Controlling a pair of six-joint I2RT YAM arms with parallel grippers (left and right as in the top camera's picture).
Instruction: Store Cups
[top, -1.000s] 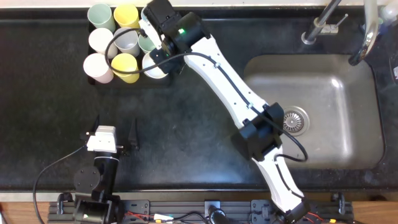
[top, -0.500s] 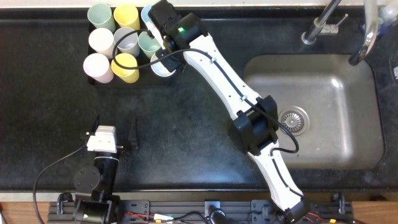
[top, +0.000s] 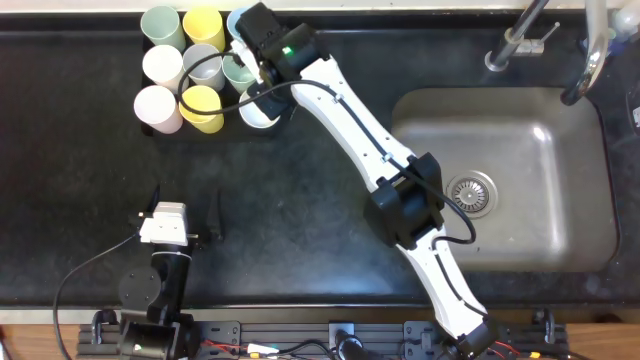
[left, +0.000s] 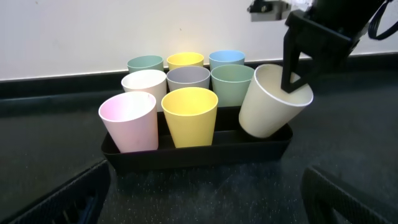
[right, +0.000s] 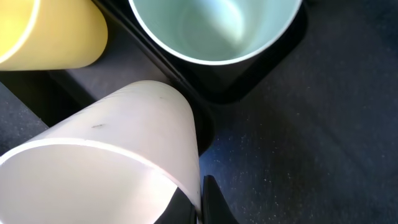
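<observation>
A black tray (left: 199, 155) at the counter's back left holds several upright cups: pink (left: 129, 121) and yellow (left: 189, 115) in front, white, grey and green (left: 231, 81) behind them. A cream cup (left: 270, 102) leans tilted in the tray's front right corner, mouth turned away from the others. My right gripper (left: 295, 79) is shut on its rim from above; the same cup (right: 124, 155) shows close beside the green cup (right: 211, 25). From above, the cream cup (top: 258, 108) lies under the right gripper (top: 255, 88). My left gripper (top: 188, 197) rests open near the front, facing the tray.
A steel sink (top: 545, 110) with a drain and faucet (top: 520, 40) takes up the right side. Dark countertop (top: 300, 200) stretches between the tray and the left arm. A wall runs right behind the tray.
The right arm has moved slightly down, carrying the cream cup a little closer to the tray's front right corner. The left arm has stayed still.
</observation>
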